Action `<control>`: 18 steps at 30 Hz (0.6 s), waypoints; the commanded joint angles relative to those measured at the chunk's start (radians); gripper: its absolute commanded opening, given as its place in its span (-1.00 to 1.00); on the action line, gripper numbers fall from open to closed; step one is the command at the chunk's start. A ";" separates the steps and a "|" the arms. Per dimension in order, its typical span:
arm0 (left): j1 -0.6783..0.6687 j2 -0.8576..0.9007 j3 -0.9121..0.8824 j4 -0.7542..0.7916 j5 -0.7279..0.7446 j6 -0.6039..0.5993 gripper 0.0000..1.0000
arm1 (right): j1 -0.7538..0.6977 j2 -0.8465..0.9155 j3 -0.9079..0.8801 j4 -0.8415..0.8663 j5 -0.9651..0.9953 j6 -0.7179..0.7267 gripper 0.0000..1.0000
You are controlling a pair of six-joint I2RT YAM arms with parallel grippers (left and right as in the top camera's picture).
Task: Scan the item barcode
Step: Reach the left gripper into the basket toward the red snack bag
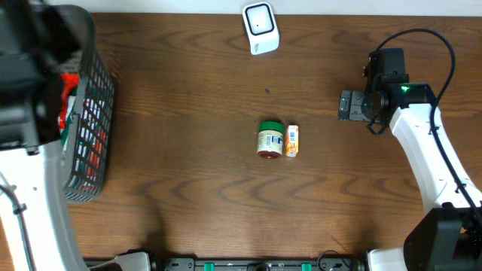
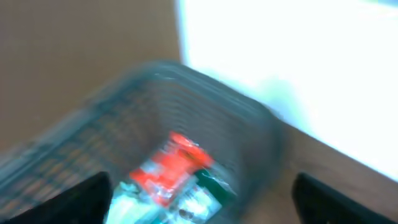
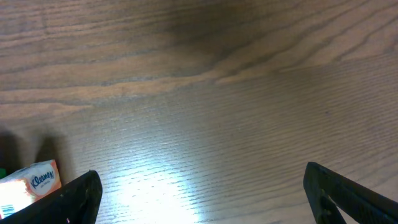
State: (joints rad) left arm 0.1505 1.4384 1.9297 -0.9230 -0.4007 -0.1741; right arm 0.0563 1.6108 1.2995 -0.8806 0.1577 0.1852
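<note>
A white barcode scanner point(image 1: 260, 28) lies at the table's far edge. Mid-table, a green-lidded jar point(image 1: 270, 139) lies beside a small orange tissue pack point(image 1: 292, 141). The pack point(image 3: 31, 183) also shows at the lower left of the right wrist view. My right gripper point(image 1: 350, 105) hovers open to the right of them, with only bare wood between its fingers point(image 3: 81, 196). My left gripper point(image 2: 199, 208) is open above a mesh basket point(image 2: 205, 93) that holds red and green packets point(image 2: 171, 171). That view is blurred.
The dark mesh basket point(image 1: 94, 113) stands at the table's left edge, with the left arm point(image 1: 30, 53) over its far end. The right arm point(image 1: 425, 150) runs along the right side, its cable looping above.
</note>
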 commanded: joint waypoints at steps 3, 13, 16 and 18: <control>0.166 0.039 -0.008 -0.063 -0.055 0.040 1.00 | -0.003 -0.010 0.010 -0.002 0.017 -0.010 0.98; 0.282 0.233 -0.056 0.000 -0.008 0.157 0.96 | -0.002 -0.010 0.010 -0.002 0.017 -0.010 0.98; 0.296 0.319 -0.056 0.039 0.099 0.298 0.96 | -0.003 -0.010 0.010 -0.002 0.017 -0.010 0.98; 0.305 0.369 -0.056 0.058 0.166 0.369 0.96 | -0.003 -0.010 0.010 -0.002 0.017 -0.010 0.99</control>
State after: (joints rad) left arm 0.4404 1.7405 1.8866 -0.8795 -0.3618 0.0250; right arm 0.0563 1.6108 1.2995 -0.8814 0.1581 0.1852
